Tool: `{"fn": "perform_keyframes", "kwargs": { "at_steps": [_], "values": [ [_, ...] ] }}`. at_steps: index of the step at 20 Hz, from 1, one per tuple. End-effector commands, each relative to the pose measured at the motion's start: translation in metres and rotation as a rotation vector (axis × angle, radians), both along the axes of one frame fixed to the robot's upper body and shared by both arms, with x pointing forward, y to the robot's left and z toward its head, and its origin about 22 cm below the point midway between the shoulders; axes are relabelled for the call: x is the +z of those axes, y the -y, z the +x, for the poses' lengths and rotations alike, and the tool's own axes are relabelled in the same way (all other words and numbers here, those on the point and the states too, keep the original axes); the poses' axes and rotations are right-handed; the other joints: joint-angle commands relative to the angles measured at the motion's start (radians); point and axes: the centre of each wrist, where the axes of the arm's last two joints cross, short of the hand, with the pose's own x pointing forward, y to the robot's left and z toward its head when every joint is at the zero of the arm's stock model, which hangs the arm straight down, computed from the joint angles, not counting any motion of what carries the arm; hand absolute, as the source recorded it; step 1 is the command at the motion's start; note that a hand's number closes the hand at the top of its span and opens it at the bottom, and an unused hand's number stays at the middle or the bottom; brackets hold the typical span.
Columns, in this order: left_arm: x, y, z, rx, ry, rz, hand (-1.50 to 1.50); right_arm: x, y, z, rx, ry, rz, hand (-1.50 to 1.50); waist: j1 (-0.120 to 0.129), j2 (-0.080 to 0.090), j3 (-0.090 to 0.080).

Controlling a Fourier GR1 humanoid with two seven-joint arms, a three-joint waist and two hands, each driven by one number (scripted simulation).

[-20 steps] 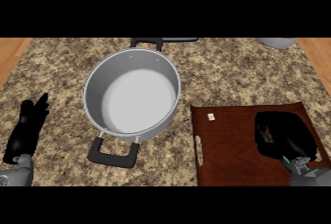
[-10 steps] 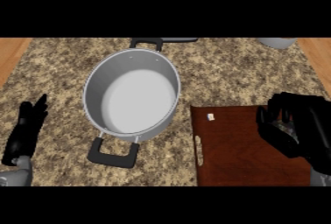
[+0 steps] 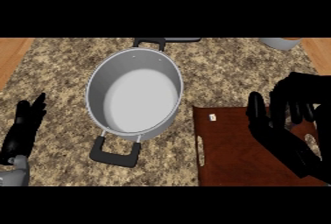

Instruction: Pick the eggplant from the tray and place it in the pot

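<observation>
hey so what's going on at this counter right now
A robot is working at a speckled stone counter. Its right hand is raised over the dark red-brown tray at the right, fingers curled around the dark eggplant. The grey pot with black handles sits in the middle, and nothing is in it. The left hand rests open at the left edge, fingers up.

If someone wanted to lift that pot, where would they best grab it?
By the black handle at the pot's near end, coming from the robot's side: it juts out as a loop with a gap, while the round body looks too wide.
</observation>
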Motion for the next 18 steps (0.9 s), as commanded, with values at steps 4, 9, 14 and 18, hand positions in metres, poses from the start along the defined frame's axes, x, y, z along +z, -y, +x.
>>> {"fn": "perform_keyframes", "kwargs": {
  "at_steps": [4, 9, 14, 18],
  "values": [
    [0.010, -0.008, 0.004, -0.001, 0.017, -0.010, 0.00, 0.048, -0.070, 0.011, 0.065, -0.099, -0.011, 1.50, 0.006, 0.001, -0.001],
    [0.002, 0.023, 0.013, -0.020, 0.000, -0.009, 0.00, 0.050, -0.107, 0.058, 0.058, -0.179, 0.014, 1.50, 0.005, 0.005, 0.001],
    [0.000, 0.018, 0.014, -0.019, 0.011, 0.001, 0.00, 0.038, -0.143, 0.080, 0.074, -0.287, -0.005, 1.50, 0.010, 0.006, 0.001],
    [0.005, 0.010, 0.017, -0.025, 0.020, -0.002, 0.00, 0.010, -0.167, 0.106, 0.064, -0.360, -0.044, 1.50, 0.020, 0.008, 0.000]
  ]
}}
